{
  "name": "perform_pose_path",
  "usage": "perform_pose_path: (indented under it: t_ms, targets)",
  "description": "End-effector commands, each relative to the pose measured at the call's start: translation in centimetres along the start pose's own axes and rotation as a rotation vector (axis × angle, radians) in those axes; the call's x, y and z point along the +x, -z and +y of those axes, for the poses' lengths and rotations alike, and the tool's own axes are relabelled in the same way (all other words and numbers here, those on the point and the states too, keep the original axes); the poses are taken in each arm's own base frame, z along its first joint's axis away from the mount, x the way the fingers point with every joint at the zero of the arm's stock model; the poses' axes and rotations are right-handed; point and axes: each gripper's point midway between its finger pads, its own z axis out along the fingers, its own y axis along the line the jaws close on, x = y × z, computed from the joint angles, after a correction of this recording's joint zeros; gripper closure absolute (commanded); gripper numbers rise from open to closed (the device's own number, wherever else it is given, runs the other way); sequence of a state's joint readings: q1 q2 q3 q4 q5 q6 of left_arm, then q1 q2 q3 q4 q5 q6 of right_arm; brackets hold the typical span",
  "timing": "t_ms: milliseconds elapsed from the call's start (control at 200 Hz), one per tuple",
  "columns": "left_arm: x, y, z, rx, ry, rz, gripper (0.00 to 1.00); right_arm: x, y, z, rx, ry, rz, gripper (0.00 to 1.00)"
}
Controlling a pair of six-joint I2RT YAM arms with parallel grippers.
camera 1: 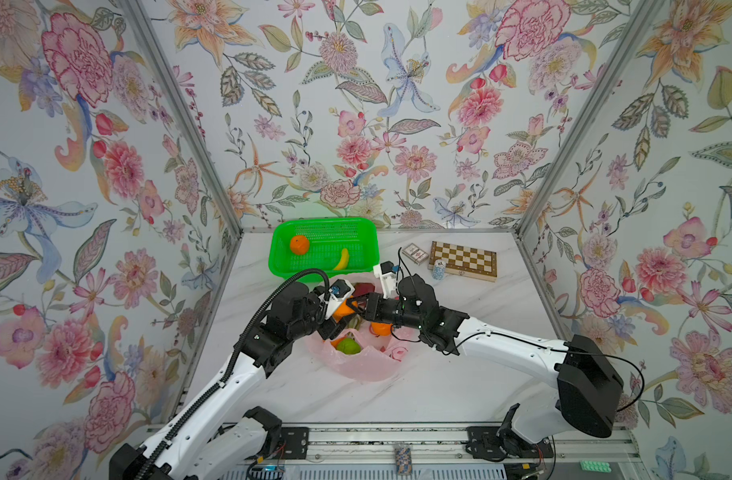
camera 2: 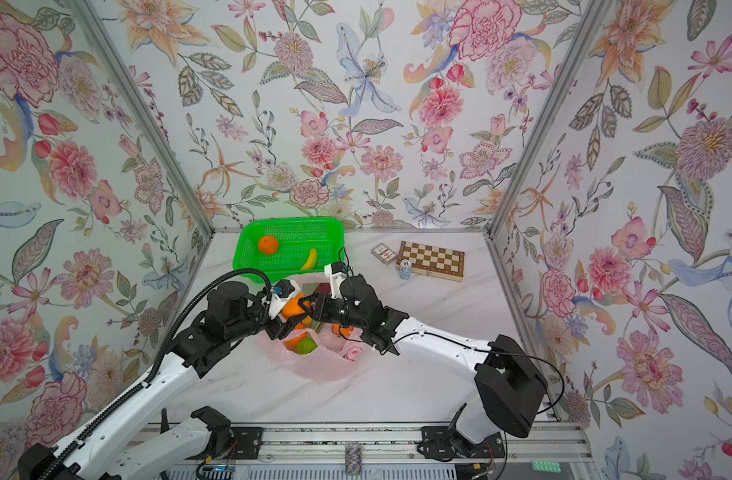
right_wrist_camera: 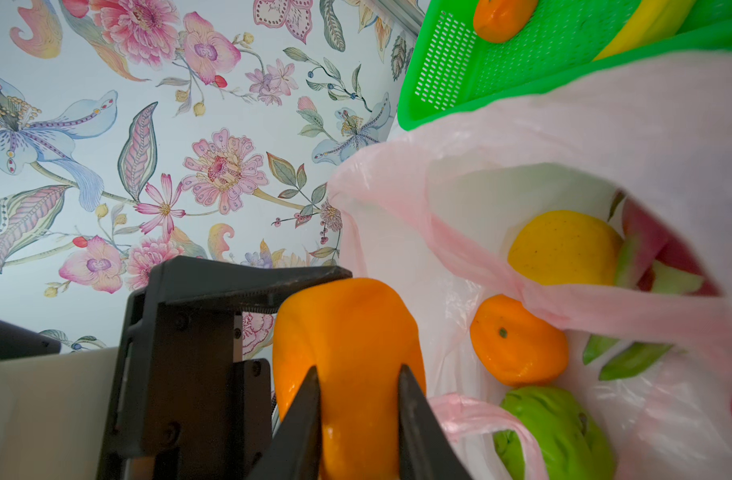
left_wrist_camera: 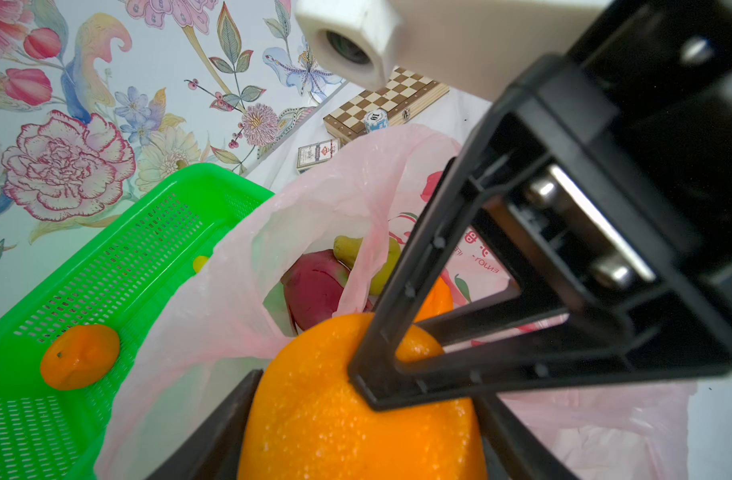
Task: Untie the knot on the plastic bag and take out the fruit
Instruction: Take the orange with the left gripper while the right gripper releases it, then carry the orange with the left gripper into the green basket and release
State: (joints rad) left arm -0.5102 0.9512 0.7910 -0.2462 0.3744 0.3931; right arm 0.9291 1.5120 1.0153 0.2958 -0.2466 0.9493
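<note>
Now the plastic bag (camera 1: 368,365) gapes beside the green basket (camera 1: 278,253), which holds a lone orange (camera 1: 299,244) and a banana (camera 1: 342,259); in the bag lie a dragon fruit (left_wrist_camera: 314,286), a yellow fruit (right_wrist_camera: 564,247) and a small orange (right_wrist_camera: 518,338). Above it, left gripper (left_wrist_camera: 364,415) wide and right gripper (right_wrist_camera: 356,370) narrow both clamp a large orange (right_wrist_camera: 347,324).
</note>
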Motion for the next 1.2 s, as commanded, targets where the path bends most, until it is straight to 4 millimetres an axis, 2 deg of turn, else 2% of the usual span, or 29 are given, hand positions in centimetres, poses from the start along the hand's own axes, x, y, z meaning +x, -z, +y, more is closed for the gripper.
perform_pose_path:
  t_ms: [0, 60, 110, 165, 265, 375, 485, 706, 806, 886, 1016, 1181, 1196]
  targets:
    - [0.0, -0.3, -0.9, 0.041, -0.014, -0.008, 0.34, -1.3, 0.9, 2.8, -0.053, 0.038, -0.031, 0.7]
    - [-0.4, -0.3, -0.4, 0.018, 0.006, -0.015, 0.36, -1.3, 1.0, 2.8, -0.051, 0.041, -0.034, 0.64]
    - [-0.9, -0.2, 0.2, -0.008, 0.025, -0.021, 0.37, -1.6, 1.3, 3.0, -0.049, 0.049, -0.043, 0.54]
    - [-1.6, 0.0, 1.1, -0.05, 0.049, -0.027, 0.38, -1.9, 1.8, 2.8, -0.032, 0.058, -0.067, 0.38]
    - [-2.9, 0.4, 3.2, -0.144, 0.08, -0.03, 0.4, -2.8, 3.0, 2.3, 0.008, 0.071, -0.126, 0.23]
    - [-4.5, 1.0, 5.3, -0.231, 0.077, -0.037, 0.41, -3.7, 4.4, 2.3, 0.03, 0.101, -0.177, 0.15]
    - [-6.1, 1.2, 7.0, -0.286, 0.078, -0.061, 0.42, -4.4, 5.4, 2.3, 0.039, 0.119, -0.216, 0.11]
    - [-7.8, 1.2, 12.4, -0.411, 0.161, -0.102, 0.46, -4.5, 5.6, 2.4, 0.04, 0.123, -0.224, 0.05]
    - [-7.3, 0.8, 15.6, -0.466, 0.21, -0.091, 0.46, -4.5, 5.6, 2.4, 0.04, 0.12, -0.221, 0.03]
    - [-6.1, 0.1, 18.1, -0.506, 0.239, -0.053, 0.46, -4.4, 5.6, 2.4, 0.041, 0.122, -0.216, 0.01]
    - [-3.6, -1.3, 22.0, -0.551, 0.298, 0.012, 0.46, -4.3, 5.6, 2.3, 0.053, 0.126, -0.205, 0.01]
    - [-0.7, -2.8, 25.9, -0.572, 0.36, 0.081, 0.46, -3.9, 5.0, 2.2, 0.101, 0.16, -0.166, 0.01]
    - [0.6, -3.8, 26.3, -0.562, 0.375, 0.111, 0.46, -3.8, 5.0, 2.1, 0.113, 0.168, -0.159, 0.01]
